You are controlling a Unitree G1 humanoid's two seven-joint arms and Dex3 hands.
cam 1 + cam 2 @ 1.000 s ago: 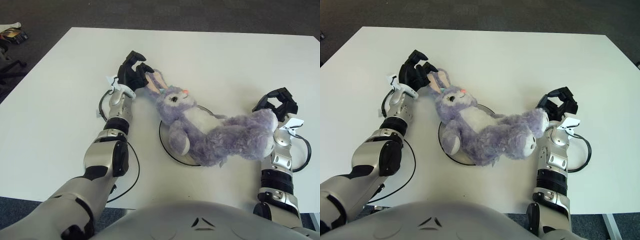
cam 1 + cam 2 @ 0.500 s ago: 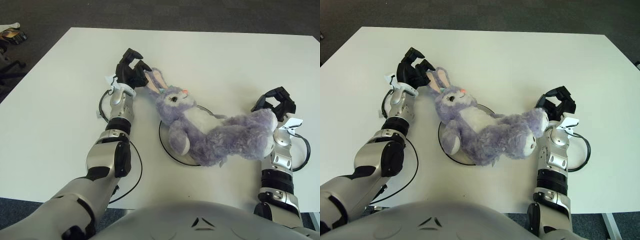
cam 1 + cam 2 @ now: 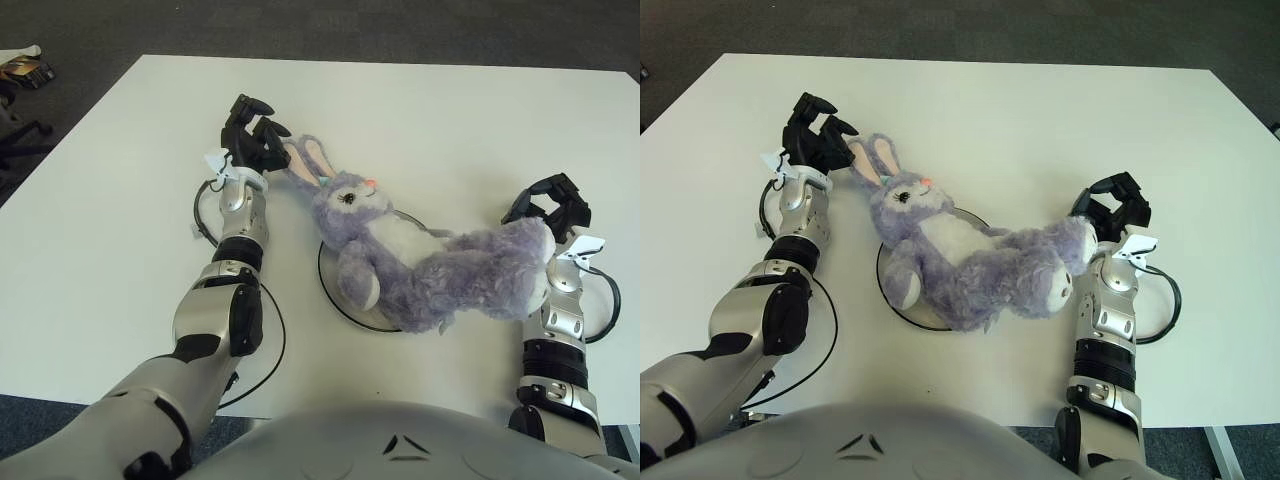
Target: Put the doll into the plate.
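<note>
A purple plush bunny doll [image 3: 400, 250] lies on its back across a white plate [image 3: 333, 298] with a dark rim at the middle of the table. Its head and ears point up-left and its legs stretch right, past the plate's rim. My left hand [image 3: 250, 133] hovers just left of the ear tips, fingers mostly curled, holding nothing and no longer touching the doll. My right hand [image 3: 553, 205] shows at the far right, just above the doll's foot, with its fingers loosely apart and nothing in them.
Black cable loops [image 3: 606, 318] lie on the white table [image 3: 450, 110] beside my left wrist [image 3: 203, 215] and my right forearm. Dark carpet surrounds the table, and the table's far half is bare.
My left hand has let go of the bunny's ear and drawn back to the upper left, fingers closing slightly. The doll and my right hand have stayed in place.
</note>
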